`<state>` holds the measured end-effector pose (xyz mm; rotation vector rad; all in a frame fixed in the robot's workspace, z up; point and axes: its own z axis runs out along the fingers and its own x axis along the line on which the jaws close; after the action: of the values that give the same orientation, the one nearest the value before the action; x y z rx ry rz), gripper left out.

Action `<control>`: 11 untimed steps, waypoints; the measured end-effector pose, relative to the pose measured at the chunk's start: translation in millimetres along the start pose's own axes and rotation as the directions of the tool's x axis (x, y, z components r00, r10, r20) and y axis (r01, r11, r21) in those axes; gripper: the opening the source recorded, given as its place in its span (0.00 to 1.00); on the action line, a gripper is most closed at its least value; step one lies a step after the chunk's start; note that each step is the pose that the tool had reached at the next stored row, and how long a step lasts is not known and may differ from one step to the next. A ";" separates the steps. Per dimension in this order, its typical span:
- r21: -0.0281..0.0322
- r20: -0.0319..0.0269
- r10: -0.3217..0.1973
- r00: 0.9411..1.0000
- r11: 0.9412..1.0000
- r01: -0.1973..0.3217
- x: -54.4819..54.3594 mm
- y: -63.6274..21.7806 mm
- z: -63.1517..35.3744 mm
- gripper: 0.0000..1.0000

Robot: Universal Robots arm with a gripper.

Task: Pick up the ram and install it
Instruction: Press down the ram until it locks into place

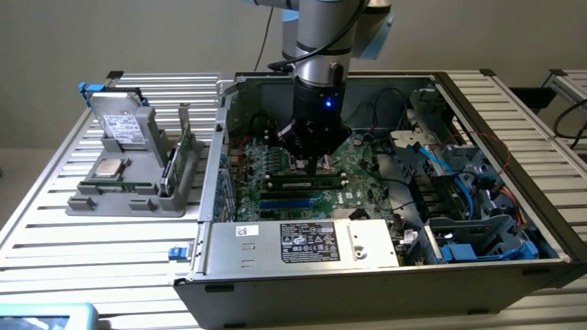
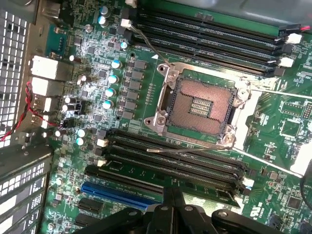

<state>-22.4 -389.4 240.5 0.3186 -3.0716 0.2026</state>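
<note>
Mid-frame inside the PC case (image 1: 513, 206), closed tool (image 1: 315, 163) presses on the ram (image 1: 307, 184) lying in its motherboard slot; full seating unconfirmed.

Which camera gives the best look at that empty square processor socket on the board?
The wrist view: the socket sits open in plain sight, its grid of contacts and metal frame visible. In the exterior view the arm and gripper stand over that part of the board, hiding it.
</note>
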 end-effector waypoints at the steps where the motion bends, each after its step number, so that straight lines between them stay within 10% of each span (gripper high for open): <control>1: 0.000 0.001 0.012 1.000 1.000 -0.012 0.0 0.0 0.0 0.11; 11: -0.003 0.014 0.135 0.991 0.991 -0.135 0.0 0.1 0.0 0.11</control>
<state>-22.4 -389.3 240.5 0.1128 -3.1084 0.2035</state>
